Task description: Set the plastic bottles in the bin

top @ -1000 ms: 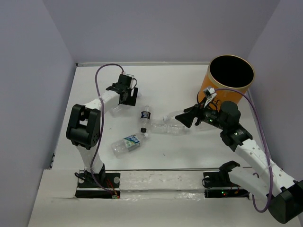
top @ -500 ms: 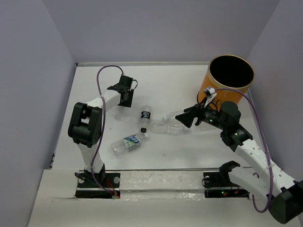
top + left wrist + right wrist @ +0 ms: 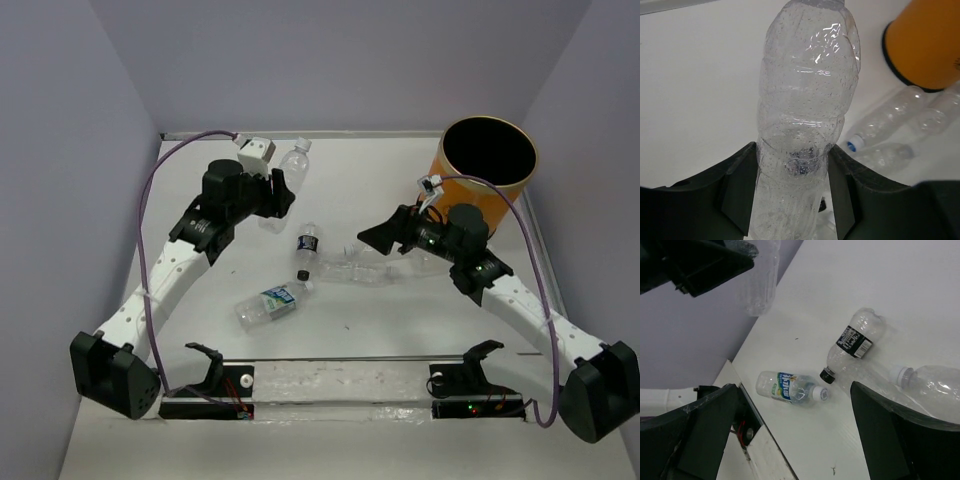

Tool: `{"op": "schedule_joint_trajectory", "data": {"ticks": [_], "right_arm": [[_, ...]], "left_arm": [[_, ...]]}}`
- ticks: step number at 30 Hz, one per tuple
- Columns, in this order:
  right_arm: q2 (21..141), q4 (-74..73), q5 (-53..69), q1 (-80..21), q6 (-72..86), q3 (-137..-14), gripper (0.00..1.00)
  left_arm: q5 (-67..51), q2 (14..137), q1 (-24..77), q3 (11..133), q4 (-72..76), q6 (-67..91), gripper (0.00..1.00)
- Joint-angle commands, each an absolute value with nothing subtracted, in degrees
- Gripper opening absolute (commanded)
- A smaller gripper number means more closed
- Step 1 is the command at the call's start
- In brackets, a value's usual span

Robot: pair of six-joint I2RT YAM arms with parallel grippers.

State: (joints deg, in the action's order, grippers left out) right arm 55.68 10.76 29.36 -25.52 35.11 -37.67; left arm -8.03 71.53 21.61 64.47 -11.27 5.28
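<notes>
Left wrist view, my left gripper (image 3: pixel 792 195) pinching a clear bottle (image 3: pixel 807 100), bin (image 3: pixel 925 45) at 2 o'clock, only top external shows the bottle's white cap (image 3: pixel 303 146), my right gripper (image 3: pixel 366 236) spread.

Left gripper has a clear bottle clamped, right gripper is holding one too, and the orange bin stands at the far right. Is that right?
Not the right gripper: the right wrist view shows its fingers spread wide with nothing between them. The left gripper does clamp a clear bottle, and the orange bin stands far right.
</notes>
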Motion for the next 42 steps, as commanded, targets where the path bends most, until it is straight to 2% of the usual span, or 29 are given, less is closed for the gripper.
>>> {"op": "schedule_joint_trajectory", "data": {"ticks": [1,7,21,24,25,27,28,29,31,32,38,42], "right_arm": [[62.7,22.7,30.3,-29.1,41.7,-42.9,1.00],[73.5,24.1,28.4,-34.2,39.1,-51.1,1.00],[79.6,28.2,24.3,-35.9,38.8,-54.0,1.00],[79.2,29.4,23.1,-36.4,38.7,-54.1,0.89],[78.8,29.4,22.2,-36.4,38.6,-54.1,0.71],[78.2,28.9,20.6,-36.4,37.9,-54.2,0.49],[77.8,28.5,18.5,-36.4,37.4,-54.5,0.38],[76.6,26.2,17.2,-36.4,35.8,-54.8,0.36],[75.1,23.5,14.1,-36.4,33.5,-56.2,0.34],[73.5,20.2,10.9,-36.4,30.3,-57.8,0.34],[68.1,7.0,-6.0,-33.2,18.3,-68.4,0.33],[66.0,0.0,-13.8,-26.3,11.9,-77.7,0.31]], "left_arm": [[-21.4,66.9,25.4,57.4,-6.2,8.3,0.45],[-25.8,63.6,29.1,53.6,-2.4,10.7,0.45],[-34.4,63.6,32.3,52.8,-2.1,7.7,0.45],[-34.6,63.7,32.4,52.4,-2.1,7.2,0.46],[-34.7,63.7,32.4,52.4,-2.2,7.1,0.47],[-34.4,63.5,32.4,52.5,-2.3,7.0,0.52],[-33.6,62.9,32.5,52.6,-2.5,7.0,0.58],[-33.2,62.7,32.4,52.6,-2.5,7.0,0.72],[-32.7,61.8,32.4,52.6,-2.9,6.8,0.82],[-32.1,60.9,32.4,52.5,-3.2,6.5,0.99],[-27.3,55.0,32.4,52.2,-3.2,5.8,0.99],[-20.4,49.8,32.4,50.9,-2.6,6.8,0.99]]}}
